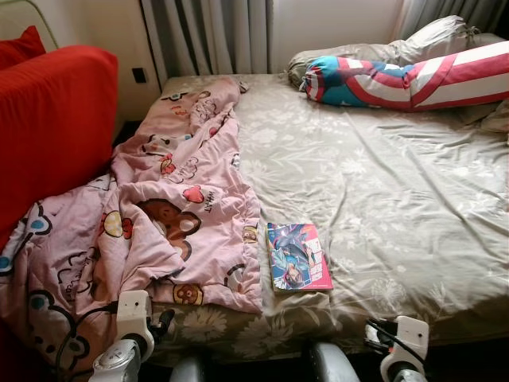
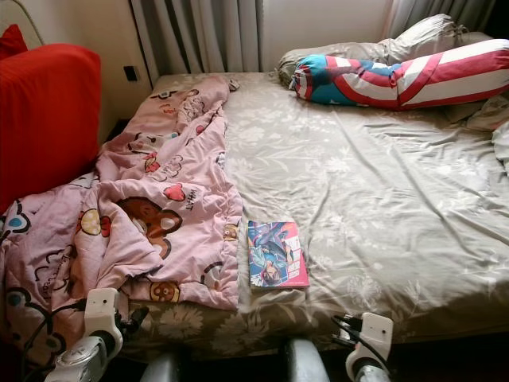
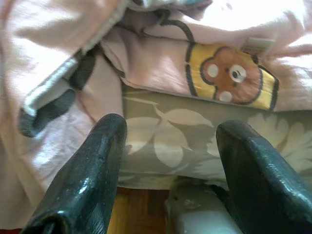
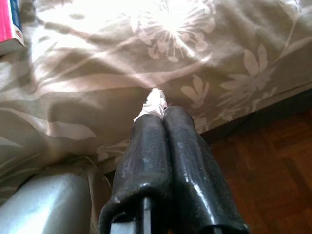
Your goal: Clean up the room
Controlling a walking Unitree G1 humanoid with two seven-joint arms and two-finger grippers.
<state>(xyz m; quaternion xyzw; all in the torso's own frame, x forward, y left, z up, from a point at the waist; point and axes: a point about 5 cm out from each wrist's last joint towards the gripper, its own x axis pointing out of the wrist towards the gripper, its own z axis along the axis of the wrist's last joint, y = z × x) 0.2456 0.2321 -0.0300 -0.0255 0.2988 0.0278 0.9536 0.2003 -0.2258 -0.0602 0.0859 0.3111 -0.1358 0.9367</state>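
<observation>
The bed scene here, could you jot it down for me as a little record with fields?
Bed: sheet with a pale flower print
Blanket: pink cartoon blanket, crumpled along the bed's left side
Book: comic book, lying flat near the foot edge, beside the blanket
Pillow: striped bolster at the head end
Left claw: open, by the blanket's edge
Right claw: shut on a small white scrap

Left gripper (image 3: 168, 146) agape, right gripper (image 4: 156, 105) pinched.

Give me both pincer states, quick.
Left pincer: open, empty, facing the pink blanket at the bed edge.
Right pincer: closed on a small white scrap.
</observation>
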